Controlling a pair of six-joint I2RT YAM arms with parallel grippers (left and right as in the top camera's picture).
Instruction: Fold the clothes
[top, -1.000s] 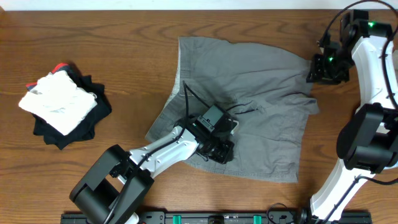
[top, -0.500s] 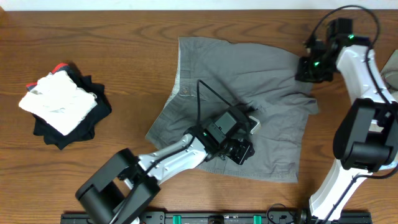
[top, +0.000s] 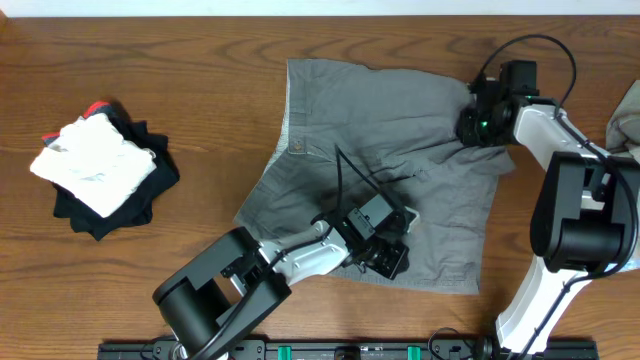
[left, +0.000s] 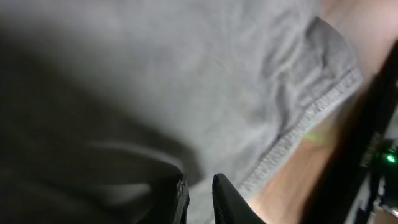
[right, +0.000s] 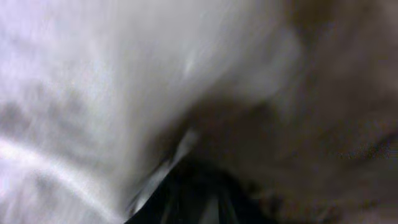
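Mid-grey cotton shorts (top: 400, 130) lie spread flat in the middle of the brown wooden table (top: 200, 60). My left gripper (left: 200, 198) sits over their lower part near the hem, with its fingers almost together. I can't tell whether cloth is pinched. My right gripper (top: 472, 128) is at the shorts' far right corner. Its view is blurred, so I can't tell its state.

Brown wooden table (top: 200, 90) fills overhead frame, grain running left to right. Pale strip (top: 300, 6) along top edge, beyond table's far side. Black rail (top: 320, 351) with green clips along bottom edge. Light even, shadows soft. Left wrist view: sliver of same wood, lower right.
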